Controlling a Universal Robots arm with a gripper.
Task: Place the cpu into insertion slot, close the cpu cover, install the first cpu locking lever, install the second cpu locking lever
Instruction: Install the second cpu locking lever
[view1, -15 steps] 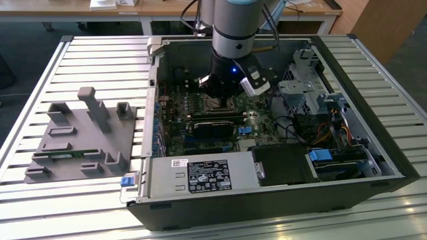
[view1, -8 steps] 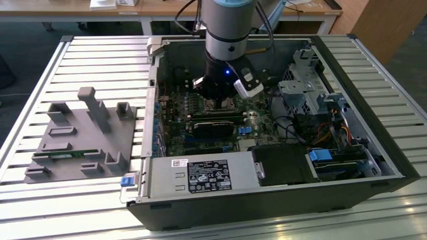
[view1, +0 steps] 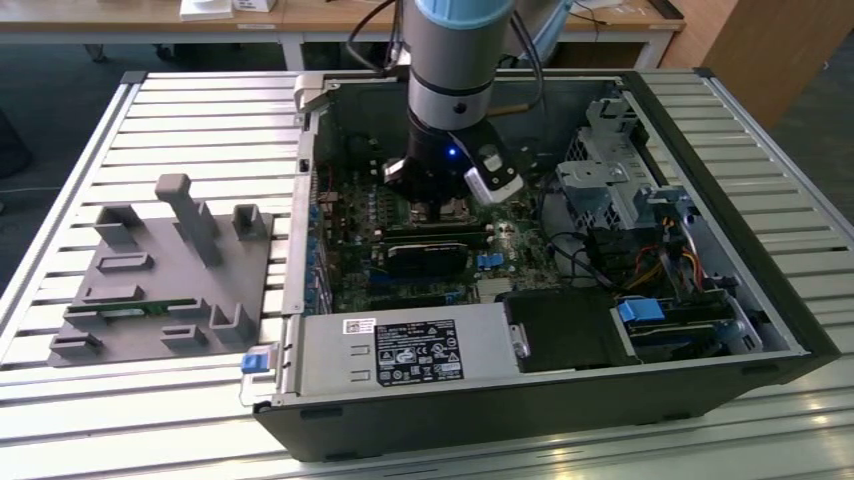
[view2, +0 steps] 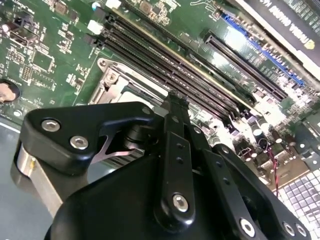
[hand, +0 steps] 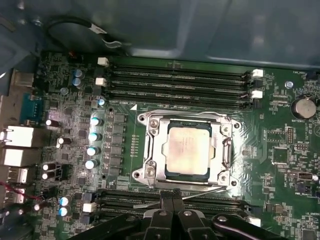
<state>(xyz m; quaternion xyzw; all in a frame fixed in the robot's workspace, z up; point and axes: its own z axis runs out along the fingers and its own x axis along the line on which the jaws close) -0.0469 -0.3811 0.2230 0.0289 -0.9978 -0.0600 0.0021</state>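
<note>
The cpu (hand: 187, 152), a silvery square chip, lies flat in the insertion slot (hand: 214, 155), whose dark edge shows around it. The cpu cover (hand: 152, 150), a silver windowed frame, lies down over the chip's edges. A thin metal locking lever (hand: 205, 191) runs along the socket side nearest my gripper. My gripper (hand: 172, 199) is shut, its black fingertips together right at that lever beside the socket. The second wrist view shows the gripper (view2: 175, 97) pointing down at the socket frame (view2: 112, 87). In the exterior view the gripper (view1: 441, 210) reaches down into the open computer case (view1: 774, 330).
Rows of memory slots (hand: 175, 82) flank the socket on both sides. A black expansion card (view1: 427, 255), a power supply (view1: 407, 350) and a drive cage (view1: 601, 180) crowd the case. A grey fixture block (view1: 167, 270) stands on the slatted table at the exterior view's left.
</note>
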